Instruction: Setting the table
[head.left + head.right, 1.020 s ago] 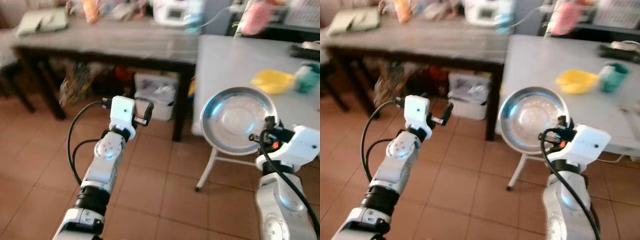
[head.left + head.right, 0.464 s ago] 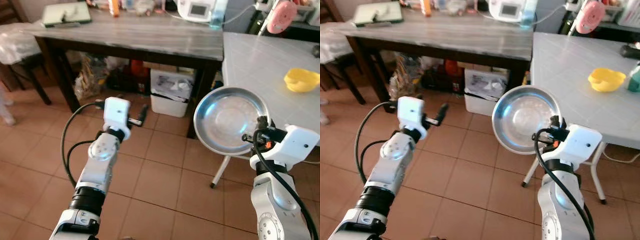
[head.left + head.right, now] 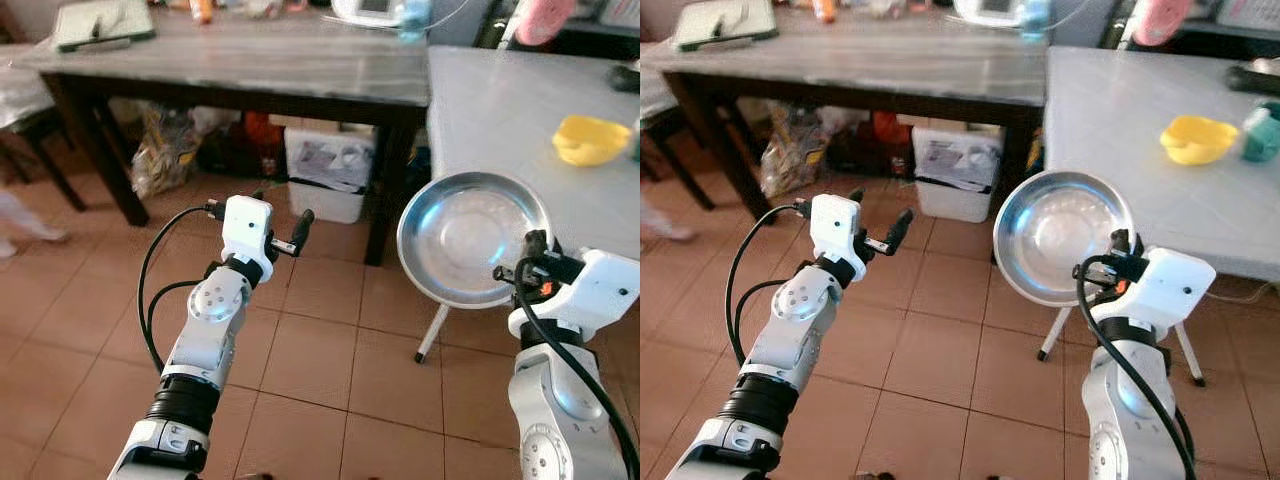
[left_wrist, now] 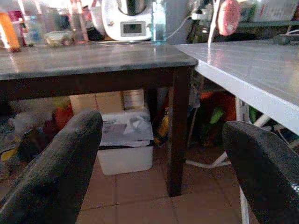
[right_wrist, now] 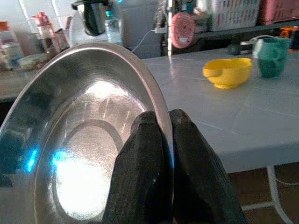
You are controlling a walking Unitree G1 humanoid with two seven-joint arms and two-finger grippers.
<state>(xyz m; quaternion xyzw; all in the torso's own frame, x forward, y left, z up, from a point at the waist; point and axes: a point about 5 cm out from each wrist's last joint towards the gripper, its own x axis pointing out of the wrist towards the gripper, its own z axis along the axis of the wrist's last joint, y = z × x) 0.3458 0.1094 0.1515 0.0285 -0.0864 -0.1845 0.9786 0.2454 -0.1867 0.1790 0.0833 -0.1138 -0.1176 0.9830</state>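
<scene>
My right hand (image 3: 1118,262), low at the right of the frame, has its two fingers (image 5: 145,154) pressed on the near rim of a steel plate (image 3: 1065,235), holding it tilted almost on edge, hollow side toward me. My left hand (image 3: 262,222), at centre left, is spread and carries nothing, hanging over the tiled floor (image 3: 320,350). Just past the plate, filling the right of the frame, is the white surface (image 3: 1110,110), with a yellow bowl (image 3: 1197,138) and a teal cup (image 3: 1262,133) far back at the upper right. Across the top left runs a darker wooden surface (image 3: 250,65) with a bin (image 3: 335,180) beneath it. Compared with half a second ago the view has swung right and the white surface takes more of the frame, while the plate sits much as it did against my arm. I judge I am turning toward that surface, so laying the plate flat on it comes next.
</scene>
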